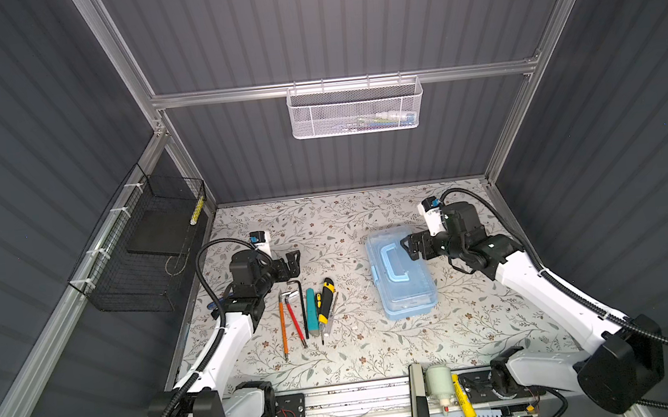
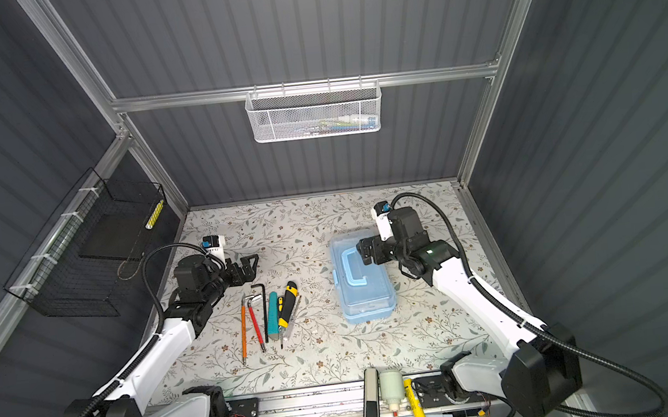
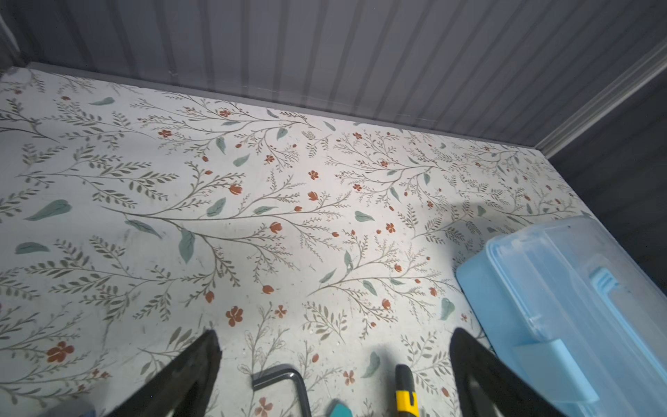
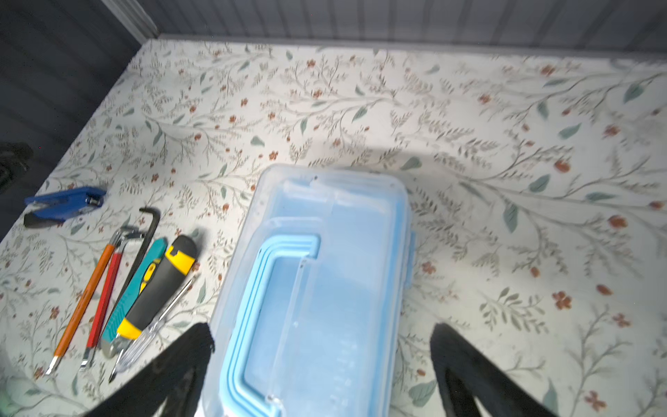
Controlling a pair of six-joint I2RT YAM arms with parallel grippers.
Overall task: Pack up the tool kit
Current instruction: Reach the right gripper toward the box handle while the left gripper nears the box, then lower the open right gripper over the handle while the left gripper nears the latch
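The tool kit point(image 1: 401, 278) is a light-blue case with a see-through lid, shut, and its pale blue handle point(image 4: 267, 296) lies flat on top. It sits right of centre on the floral table in both top views. My right gripper point(image 1: 407, 249) is open over the case's far end. In the right wrist view its black fingers point(image 4: 195, 346) stand on either side of the case's width, holding nothing. My left gripper point(image 1: 293, 261) is open and empty over bare table, just beyond a row of loose tools point(image 1: 309, 312). The case point(image 3: 563, 307) lies off to its side.
The tool row holds an orange screwdriver point(image 1: 282, 327), a red hex key point(image 1: 295, 322), a black hex key point(image 1: 302, 304), a teal cutter point(image 1: 312, 310) and a black-yellow knife point(image 1: 325, 302). A blue stapler point(image 4: 65, 204) lies by the left arm. White mesh basket point(image 1: 356, 109) on the back wall, black wire basket point(image 1: 148, 252) at left.
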